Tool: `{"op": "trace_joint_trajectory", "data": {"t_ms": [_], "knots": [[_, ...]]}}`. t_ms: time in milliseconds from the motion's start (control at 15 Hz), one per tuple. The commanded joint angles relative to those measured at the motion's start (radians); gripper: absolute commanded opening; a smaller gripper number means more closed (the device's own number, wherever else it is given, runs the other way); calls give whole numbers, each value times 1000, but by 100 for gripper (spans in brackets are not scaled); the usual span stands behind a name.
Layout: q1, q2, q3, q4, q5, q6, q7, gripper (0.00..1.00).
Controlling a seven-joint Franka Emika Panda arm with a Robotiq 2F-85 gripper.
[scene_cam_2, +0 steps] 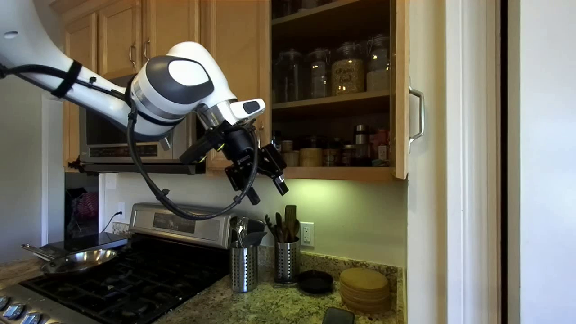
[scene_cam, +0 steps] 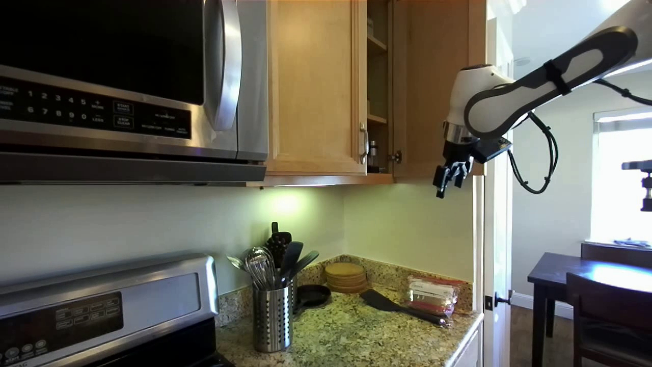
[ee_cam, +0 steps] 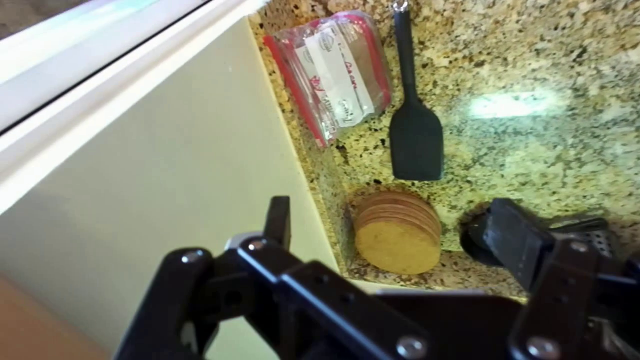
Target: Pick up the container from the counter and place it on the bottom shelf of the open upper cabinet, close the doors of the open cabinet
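Observation:
My gripper (scene_cam_2: 269, 192) hangs in the air below and in front of the upper cabinet (scene_cam_2: 330, 96), its jaws wide apart with nothing between them. In the wrist view the two fingers (ee_cam: 278, 217) spread over the wall and counter (ee_cam: 480, 60). No container of the described kind shows on the counter. Several jars crowd the bottom shelf (scene_cam_2: 335, 173) in an exterior view, and I cannot tell whether the container is among them. The right door (scene_cam_2: 400, 90) is swung wide, seen edge-on with its handle outward. The left door (scene_cam: 316, 86) stands partly open.
A perforated utensil holder (scene_cam: 272, 321) stands by the stove (scene_cam_2: 135, 270). Round wooden boards (ee_cam: 397, 245), a black spatula (ee_cam: 416, 140) and a red-edged plastic bag (ee_cam: 332, 75) lie on the counter. The microwave (scene_cam: 117, 92) sits left of the cabinet; a wall corner closes the right.

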Motion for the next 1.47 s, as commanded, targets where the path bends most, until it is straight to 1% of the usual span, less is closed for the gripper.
{"op": "trace_joint_trajectory", "data": {"t_ms": [0, 267, 400, 533, 600, 733, 867, 1067, 1400], "knots": [[-54, 65, -13, 72, -85, 15, 108, 100], [-106, 106, -22, 130, -224, 22, 227, 100], [-112, 121, -38, 154, -275, 17, 265, 100], [-108, 123, -64, 175, -293, 6, 269, 100], [-93, 111, -91, 180, -260, 2, 217, 100], [-85, 106, -131, 196, -217, 3, 155, 100], [-73, 98, -186, 215, -134, 5, 42, 100], [-77, 93, -246, 248, -18, -5, -112, 100], [-75, 99, -336, 295, 127, -5, -303, 100]]}}
